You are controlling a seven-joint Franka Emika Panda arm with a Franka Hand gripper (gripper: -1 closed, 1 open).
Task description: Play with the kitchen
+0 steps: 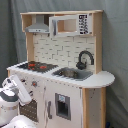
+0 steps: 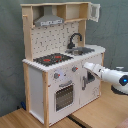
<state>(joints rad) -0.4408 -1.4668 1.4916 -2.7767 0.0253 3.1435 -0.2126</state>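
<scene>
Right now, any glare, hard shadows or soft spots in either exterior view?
In the first exterior view the light is even and flat, no glare on the kitchen; the arm at the lower left is smeared and pale, and the knobs barely resolve. In the second exterior view the stovetop is readable, shade sits under the grey hood, and the arm's white casing looks washed out.

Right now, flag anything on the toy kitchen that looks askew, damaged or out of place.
Only one thing stands out: the upper cabinet door on the white and light-wood toy kitchen hangs open in the second exterior view. Nothing looks spilled, broken or tilted.
</scene>
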